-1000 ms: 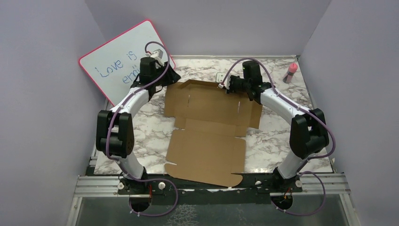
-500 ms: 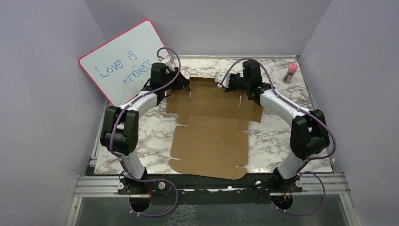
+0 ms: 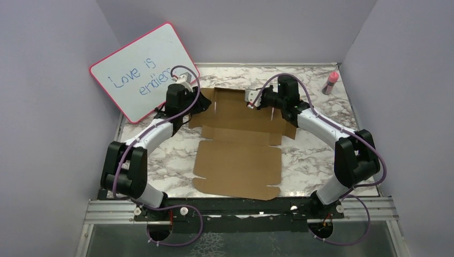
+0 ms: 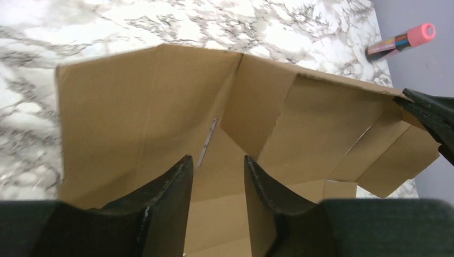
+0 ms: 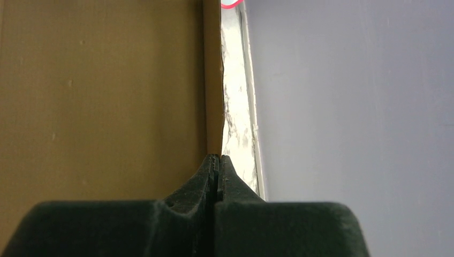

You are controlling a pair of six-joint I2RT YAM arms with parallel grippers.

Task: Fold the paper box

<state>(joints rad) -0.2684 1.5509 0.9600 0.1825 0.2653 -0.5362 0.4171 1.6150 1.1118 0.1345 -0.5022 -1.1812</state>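
Matt brown cardboard paper box (image 3: pixel 238 166)

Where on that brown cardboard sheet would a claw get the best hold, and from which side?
Probably the outer edge of the far left flap. The cardboard is thin and its near half lies flat on the table, but that flap seems tilted up. The open left claw could come from the left, one finger per face.

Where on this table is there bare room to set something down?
The table is bare between the paper box and the left arm, between the box and the right arm, and at the back right beside the marker. Crowded at the box's far edge: left gripper, right gripper, whiteboard.
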